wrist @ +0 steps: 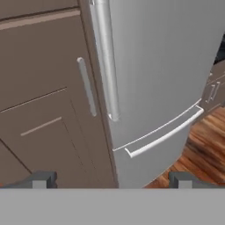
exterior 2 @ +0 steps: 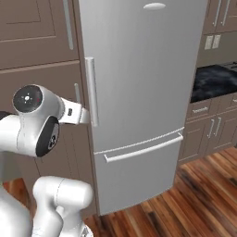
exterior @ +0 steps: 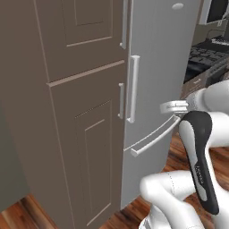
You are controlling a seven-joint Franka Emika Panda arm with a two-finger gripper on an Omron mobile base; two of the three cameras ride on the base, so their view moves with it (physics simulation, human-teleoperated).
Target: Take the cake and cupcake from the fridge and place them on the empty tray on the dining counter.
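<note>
The fridge (exterior 2: 143, 92) stood shut, a tall silver-grey appliance with its upper door closed and the lower drawer (exterior 2: 139, 178) pushed in beneath it. A long vertical bar handle (exterior 2: 91, 91) ran down the left edge of the upper door, and a horizontal bar handle (exterior 2: 143, 150) crossed the top of the drawer. Just left of the fridge rose a brown wood cabinet (exterior: 67, 112) with panelled doors and a slim vertical pull (exterior: 120, 100) close to the fridge's edge. The gripper (wrist: 112, 179) hung in front of the fridge, clear of it and touching nothing, its jaws spread wide and empty, with both dark fingertips (wrist: 41, 179) showing far apart at the bottom of the hand view. In that view the gripper looked toward the seam between cabinet and fridge, with the lower end of the vertical handle above it. In the left base view the pale hand sat near the right end of the drawer handle, though whether it was level with it could not be told. To the right of the fridge a dark stone counter (exterior 2: 215, 81) topped brown lower cabinets (exterior 2: 210, 127), and a reddish wood floor (exterior 2: 194, 199) spread below.
</note>
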